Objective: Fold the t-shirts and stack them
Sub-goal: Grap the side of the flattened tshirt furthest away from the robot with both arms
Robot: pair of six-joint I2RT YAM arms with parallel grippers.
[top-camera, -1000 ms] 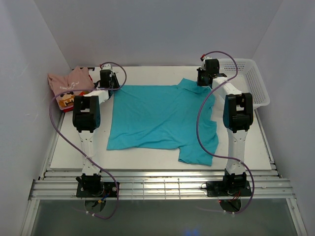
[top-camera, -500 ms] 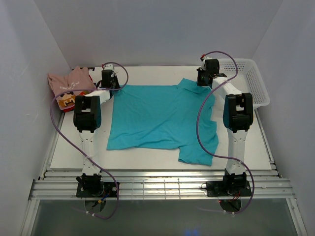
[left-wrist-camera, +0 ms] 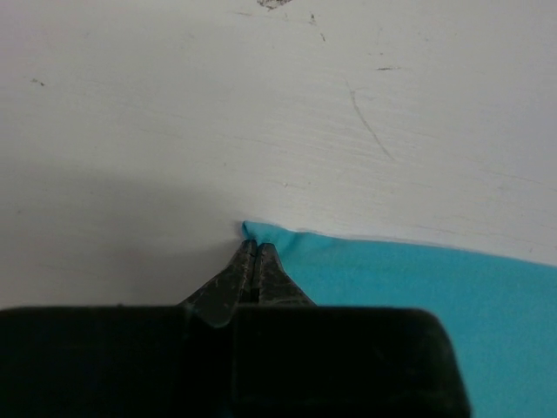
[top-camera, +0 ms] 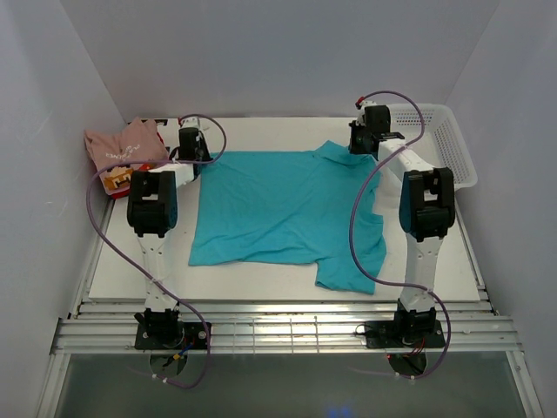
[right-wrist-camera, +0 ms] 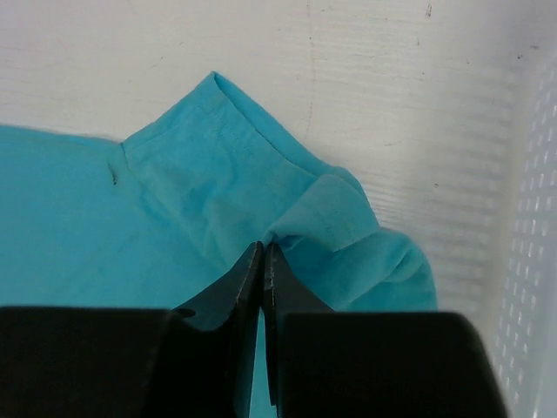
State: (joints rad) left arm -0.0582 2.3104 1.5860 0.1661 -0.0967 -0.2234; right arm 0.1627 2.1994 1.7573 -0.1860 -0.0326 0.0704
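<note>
A teal t-shirt (top-camera: 287, 209) lies spread on the white table, one sleeve toward the near right. My left gripper (top-camera: 193, 157) is at its far left corner. In the left wrist view the left gripper (left-wrist-camera: 254, 247) is shut, pinching the very tip of that teal corner (left-wrist-camera: 261, 233) against the table. My right gripper (top-camera: 365, 144) is at the far right corner. There the right gripper (right-wrist-camera: 264, 248) is shut on a bunched fold of the teal t-shirt (right-wrist-camera: 331, 209). A folded pink t-shirt (top-camera: 124, 144) with a blocky graphic lies at the far left.
A white mesh basket (top-camera: 448, 148) stands at the far right; its wall (right-wrist-camera: 533, 261) sits close beside the right gripper. White walls enclose the table on three sides. Purple cables loop from both arms.
The left gripper has shut on the shirt's far left corner. The right arm has shifted slightly to the right, still shut on the cloth.
</note>
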